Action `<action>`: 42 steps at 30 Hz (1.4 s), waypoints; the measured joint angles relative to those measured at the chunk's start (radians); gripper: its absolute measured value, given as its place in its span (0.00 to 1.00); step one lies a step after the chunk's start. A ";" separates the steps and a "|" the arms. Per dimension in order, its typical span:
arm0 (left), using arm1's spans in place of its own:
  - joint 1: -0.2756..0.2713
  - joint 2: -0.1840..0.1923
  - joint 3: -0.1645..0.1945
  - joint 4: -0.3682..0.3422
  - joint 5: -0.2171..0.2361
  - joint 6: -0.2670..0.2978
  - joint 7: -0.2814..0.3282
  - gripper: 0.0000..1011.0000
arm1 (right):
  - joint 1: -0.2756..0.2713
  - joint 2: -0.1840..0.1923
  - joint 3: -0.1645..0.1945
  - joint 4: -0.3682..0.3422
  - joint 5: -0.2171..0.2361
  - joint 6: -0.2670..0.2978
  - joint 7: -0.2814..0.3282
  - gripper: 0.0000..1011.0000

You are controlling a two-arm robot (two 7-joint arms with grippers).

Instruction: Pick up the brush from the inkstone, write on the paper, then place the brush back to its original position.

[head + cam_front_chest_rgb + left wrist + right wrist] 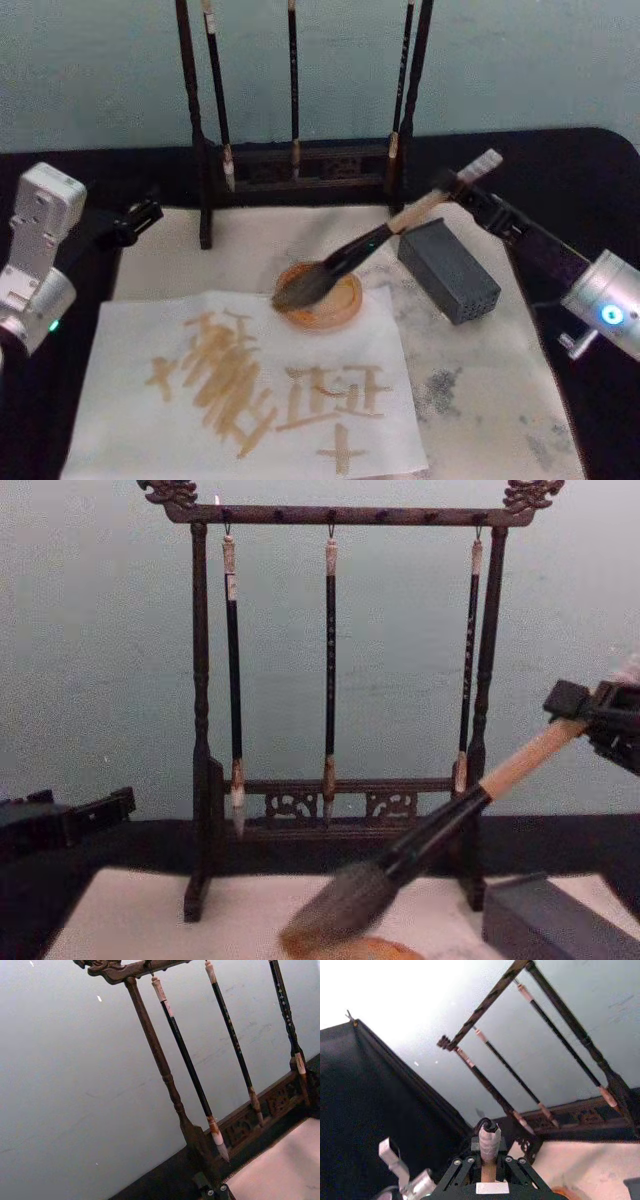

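Note:
The brush slants down from upper right to lower left, its dark bristle head held over the round orange inkstone. My right gripper is shut on the upper end of its tan handle; in the right wrist view the handle's end stands up between the jaws. From the chest the brush slopes down towards the inkstone. The paper lies in front of the inkstone and bears tan brush strokes. My left gripper is parked at the table's left, away from all of this.
A dark wooden brush rack with three thin hanging brushes stands behind the inkstone. A grey block lies right of the inkstone, under the brush handle. An off-white mat covers the black table.

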 joint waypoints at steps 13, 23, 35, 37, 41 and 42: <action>0.000 0.000 0.000 0.000 0.000 0.000 0.000 0.99 | 0.078 -0.055 -0.016 0.110 0.049 -0.007 -0.019 0.17; 0.000 0.000 0.000 0.000 0.000 0.000 0.000 0.99 | 0.119 -0.081 -0.021 0.190 0.050 -0.015 -0.041 0.17; 0.000 0.000 0.000 0.000 0.000 0.000 0.000 0.99 | 0.163 -0.113 -0.028 0.297 0.050 0.003 -0.049 0.17; 0.000 0.000 0.000 0.000 0.000 0.000 0.000 0.99 | 0.170 -0.120 -0.030 0.317 0.049 0.007 -0.051 0.17; 0.000 0.000 0.000 0.000 0.000 0.000 0.000 0.99 | 0.184 -0.133 -0.035 0.356 0.044 0.016 -0.051 0.17; 0.000 0.000 0.000 0.000 0.000 0.000 0.000 0.99 | 0.184 -0.133 -0.035 0.356 0.044 0.016 -0.051 0.17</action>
